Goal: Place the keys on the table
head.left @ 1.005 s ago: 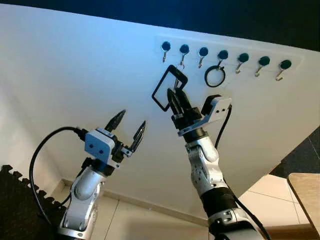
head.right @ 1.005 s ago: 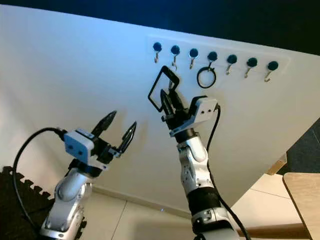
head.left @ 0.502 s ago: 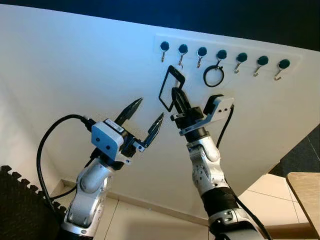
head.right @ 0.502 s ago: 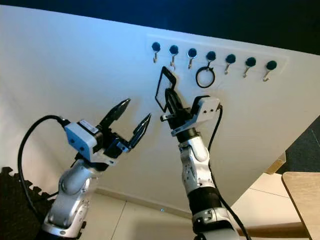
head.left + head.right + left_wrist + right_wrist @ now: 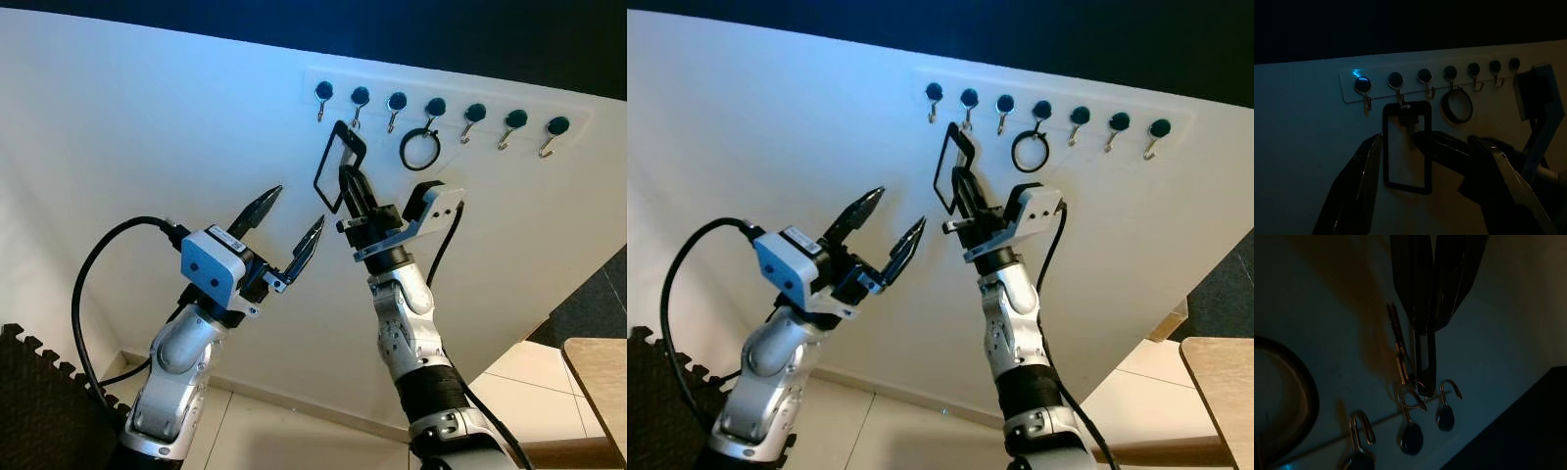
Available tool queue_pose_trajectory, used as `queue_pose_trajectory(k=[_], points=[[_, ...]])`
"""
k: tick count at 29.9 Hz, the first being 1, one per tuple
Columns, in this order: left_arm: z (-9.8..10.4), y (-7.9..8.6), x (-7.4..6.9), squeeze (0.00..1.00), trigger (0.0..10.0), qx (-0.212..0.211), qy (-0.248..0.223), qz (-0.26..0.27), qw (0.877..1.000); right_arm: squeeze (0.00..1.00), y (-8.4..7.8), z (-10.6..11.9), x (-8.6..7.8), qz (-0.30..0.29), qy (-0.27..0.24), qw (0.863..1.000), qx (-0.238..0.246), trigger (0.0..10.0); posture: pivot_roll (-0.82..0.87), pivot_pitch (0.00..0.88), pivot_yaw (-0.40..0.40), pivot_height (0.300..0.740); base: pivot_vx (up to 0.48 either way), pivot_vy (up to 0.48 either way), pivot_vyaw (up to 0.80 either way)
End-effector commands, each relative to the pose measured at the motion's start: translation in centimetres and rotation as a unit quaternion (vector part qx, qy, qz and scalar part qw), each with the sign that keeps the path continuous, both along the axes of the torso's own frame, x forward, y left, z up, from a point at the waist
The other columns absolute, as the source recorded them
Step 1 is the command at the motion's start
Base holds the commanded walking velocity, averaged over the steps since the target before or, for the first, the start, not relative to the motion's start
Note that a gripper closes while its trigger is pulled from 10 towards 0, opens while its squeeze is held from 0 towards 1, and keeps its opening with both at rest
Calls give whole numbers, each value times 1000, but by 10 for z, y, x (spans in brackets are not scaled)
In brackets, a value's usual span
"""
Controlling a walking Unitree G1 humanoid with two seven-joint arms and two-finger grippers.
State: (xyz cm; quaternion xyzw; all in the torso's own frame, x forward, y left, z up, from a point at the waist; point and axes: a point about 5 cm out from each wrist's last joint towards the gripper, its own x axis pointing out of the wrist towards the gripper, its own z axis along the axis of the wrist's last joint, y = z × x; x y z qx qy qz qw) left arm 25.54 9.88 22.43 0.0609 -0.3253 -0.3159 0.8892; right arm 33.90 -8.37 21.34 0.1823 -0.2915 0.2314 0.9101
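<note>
1. White wall [image 5: 147,127] carries a rail [image 5: 588,122] with seven dark-capped hooks [image 5: 475,114] in a row; the view looks downward.
2. Keys: what can be made out is a black rectangular tag [image 5: 339,166] hanging by a small ring from the second hook from the robot's left; in the right wrist view a thin metal piece [image 5: 1399,350] hangs beside it at the same hook; whether it is a key blade I cannot tell.
3. Black ring [image 5: 419,149] hangs from the fourth hook, the tag from the second; the other five hooks carry nothing.
4. Right gripper [image 5: 349,186]: raised to the wall, fingers pressed together on the right side edge of the tag; tag tilted, top still on its hook.
5. Left gripper [image 5: 287,222]: raised, left of and below the tag, fingers spread, holding nothing; apart from the wall and from the right gripper; in its wrist view the tag shows between its fingers [image 5: 1359,188].
6. Table [image 5: 600,377]: wooden corner at lower right, well apart from the hooks.
7. Floor: pale tiles [image 5: 265,436] below; dark foam mat [image 5: 39,401] at lower left.
</note>
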Motion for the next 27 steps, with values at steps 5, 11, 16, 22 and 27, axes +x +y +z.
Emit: queue_pose_trajectory(k=[5, 11, 16, 22, 27], points=[[5, -3, -1, 0, 10000, 7, -8, -2, 1000, 0, 4, 12, -4, 3, -24, 1000, 11, 0, 80, 65, -66, 740, 0, 0, 0], [4, -5, -2, 0, 10000, 10, -7, -6, 1000, 0, 6, 18, -6, 6, -34, 999, 14, 0, 79, 69, -66, 740, 0, 0, 0], [4, -5, -3, 0, 10000, 12, -6, -6, 1000, 0, 7, 24, -7, 11, -43, 999, 18, 0, 81, 71, -67, 740, 0, 0, 0], [5, -5, -3, 0, 10000, 14, -7, -5, 1000, 0, 11, 31, -9, 23, -55, 998, 15, 0, 82, 73, -67, 740, 0, 0, 0], [5, -3, -2, 0, 10000, 11, -7, 2, 1000, 0, 14, 26, -12, 30, -60, 998, -10, 0, 86, 78, -72, 740, 0, 0, 0]])
